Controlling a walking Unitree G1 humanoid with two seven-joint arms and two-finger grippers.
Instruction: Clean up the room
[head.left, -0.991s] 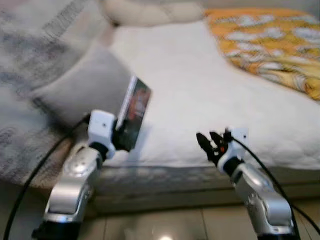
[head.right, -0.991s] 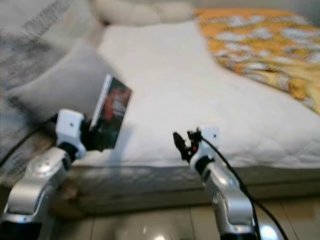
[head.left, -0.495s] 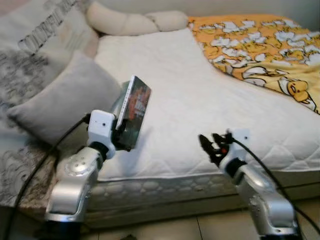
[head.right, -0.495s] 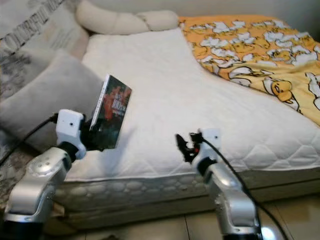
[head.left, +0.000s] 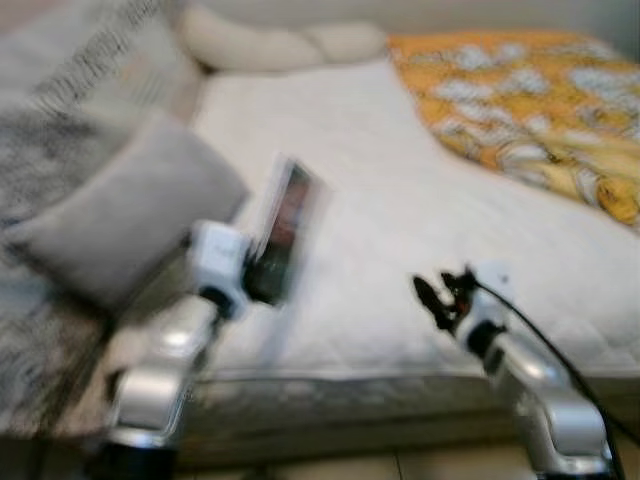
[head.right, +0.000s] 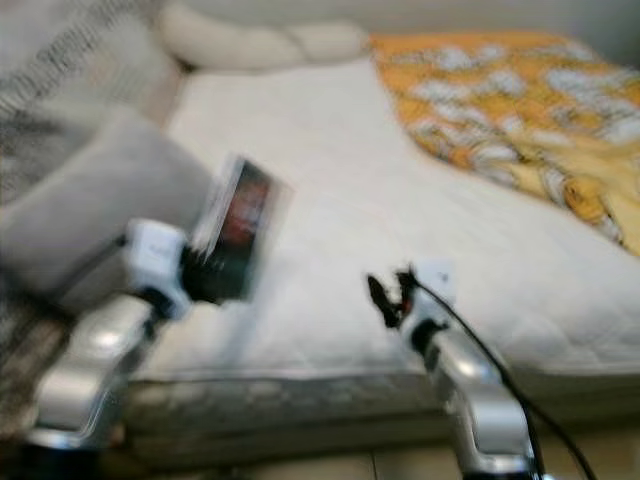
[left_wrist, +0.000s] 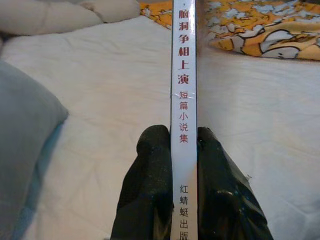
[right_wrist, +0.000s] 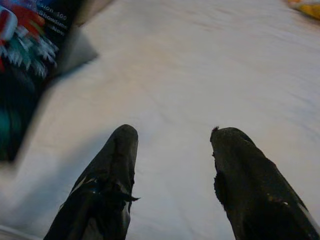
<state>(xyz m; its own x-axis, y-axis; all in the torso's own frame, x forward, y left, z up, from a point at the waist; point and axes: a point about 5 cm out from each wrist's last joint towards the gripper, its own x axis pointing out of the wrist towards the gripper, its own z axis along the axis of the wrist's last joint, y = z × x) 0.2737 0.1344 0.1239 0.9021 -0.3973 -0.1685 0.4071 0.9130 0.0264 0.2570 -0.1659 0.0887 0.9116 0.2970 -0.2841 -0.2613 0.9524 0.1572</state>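
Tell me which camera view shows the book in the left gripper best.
The left wrist view: the book is sharp there, spine-on, printed characters readable, clamped by the left gripper. Both eye views are blurred and give only its dark cover held upright above the mattress. The right wrist view catches a blurred corner of the cover.

2 blurred head eyes down onto the bed (head.left: 400, 200); 2 wrist cameras close along black fingers (left_wrist: 150, 200), sharing mattress.
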